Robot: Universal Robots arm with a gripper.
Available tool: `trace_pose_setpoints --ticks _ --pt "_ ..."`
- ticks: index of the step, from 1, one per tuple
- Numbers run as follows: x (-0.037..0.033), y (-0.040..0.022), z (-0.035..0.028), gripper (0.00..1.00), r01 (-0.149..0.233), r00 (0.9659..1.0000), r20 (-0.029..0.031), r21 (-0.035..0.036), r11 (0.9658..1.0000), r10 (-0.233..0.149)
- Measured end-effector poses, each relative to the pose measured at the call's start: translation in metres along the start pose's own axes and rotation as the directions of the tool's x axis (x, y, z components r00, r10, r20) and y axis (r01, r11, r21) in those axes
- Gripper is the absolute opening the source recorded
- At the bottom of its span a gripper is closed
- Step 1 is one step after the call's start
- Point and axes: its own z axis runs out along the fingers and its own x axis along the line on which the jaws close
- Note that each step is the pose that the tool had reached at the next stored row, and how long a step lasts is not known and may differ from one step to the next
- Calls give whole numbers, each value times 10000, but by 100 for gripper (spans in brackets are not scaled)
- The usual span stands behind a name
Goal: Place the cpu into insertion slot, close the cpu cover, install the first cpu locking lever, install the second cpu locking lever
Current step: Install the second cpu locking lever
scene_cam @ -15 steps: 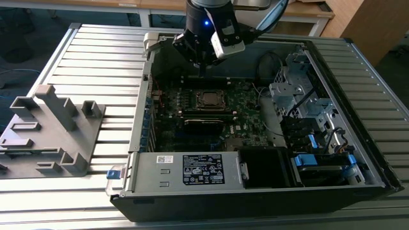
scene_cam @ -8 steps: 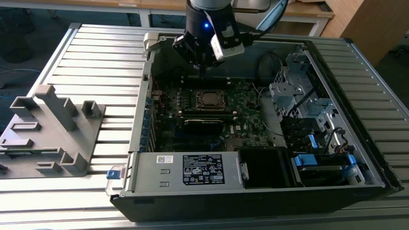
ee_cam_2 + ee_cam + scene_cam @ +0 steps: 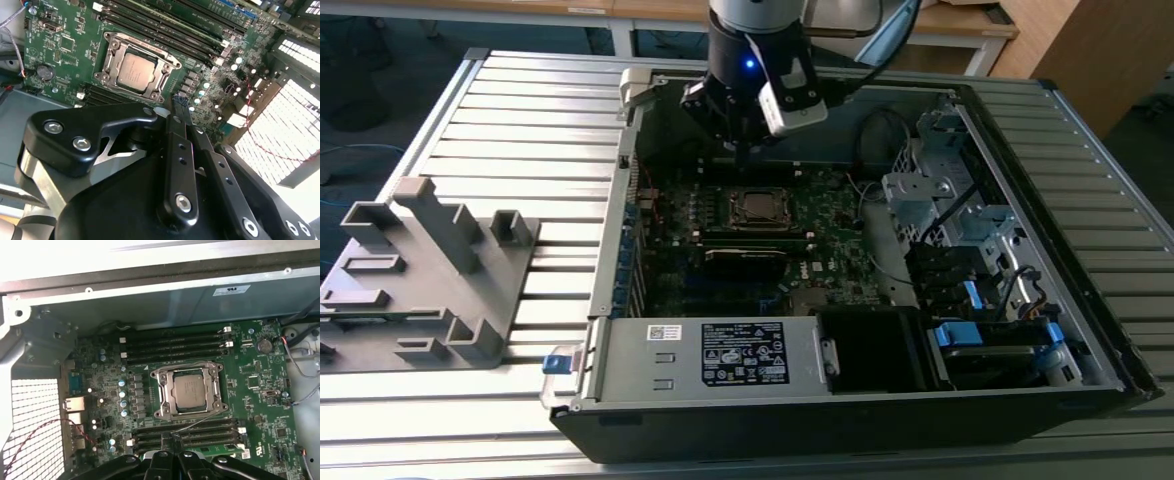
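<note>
The cpu (image 3: 190, 392) sits flat in its socket on the motherboard (image 3: 260, 390), silver top up, with the cover (image 3: 189, 371) down around it as a metal frame; same arrangement shows in the second wrist view. The end effector (image 3: 179, 102) hangs just beside the socket, fingers pressed together, nothing between them; in the exterior view it hovers over the board inside the open case (image 3: 1067, 330). A thin wire lever (image 3: 200, 421) runs along the socket edge nearest the fingertips. Judgement: chip light, rigid, fragile underneath, so best left alone. The lever is springy steel, slippery; push near its free end.
</note>
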Motion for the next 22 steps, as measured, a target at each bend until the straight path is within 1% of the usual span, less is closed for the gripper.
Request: trace_pose_setpoints --ticks 7,17,22 --pt "0 -6 76 10 0 10000 0 -2 10000 0" --pt "0 -6 81 10 0 10000 -1 -2 10000 0" --pt "0 -9 121 10 0 10000 0 -4 10000 0"
